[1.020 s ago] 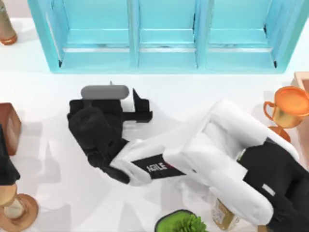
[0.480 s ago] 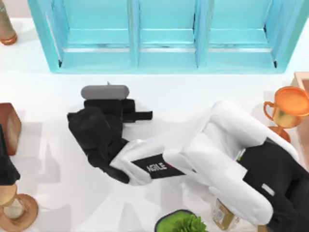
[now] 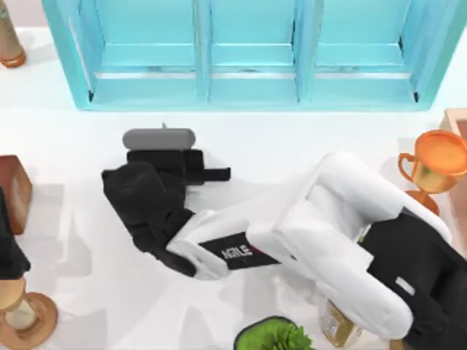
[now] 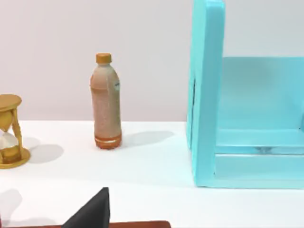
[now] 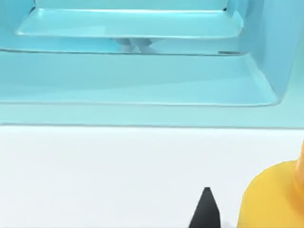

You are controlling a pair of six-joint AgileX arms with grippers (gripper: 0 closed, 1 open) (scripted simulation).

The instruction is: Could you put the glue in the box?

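Since a second ago, our right gripper (image 3: 208, 173) is showing its fingers drawn together where they were spread, low over the table in front of the box (image 3: 248, 93). We are seeing the glue (image 5: 275, 197) beside one fingertip (image 5: 205, 209); whether clamped, we cannot tell. Left arm is sitting parked at the table's left edge.

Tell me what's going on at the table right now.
The right gripper is low over the table in front of the box, opposite its left and middle compartments. It looks closed on the glue, whose yellow body sits right beside a fingertip in the right wrist view. The glue is outside the box, not yet in any compartment. The left arm is parked at the table's left edge.
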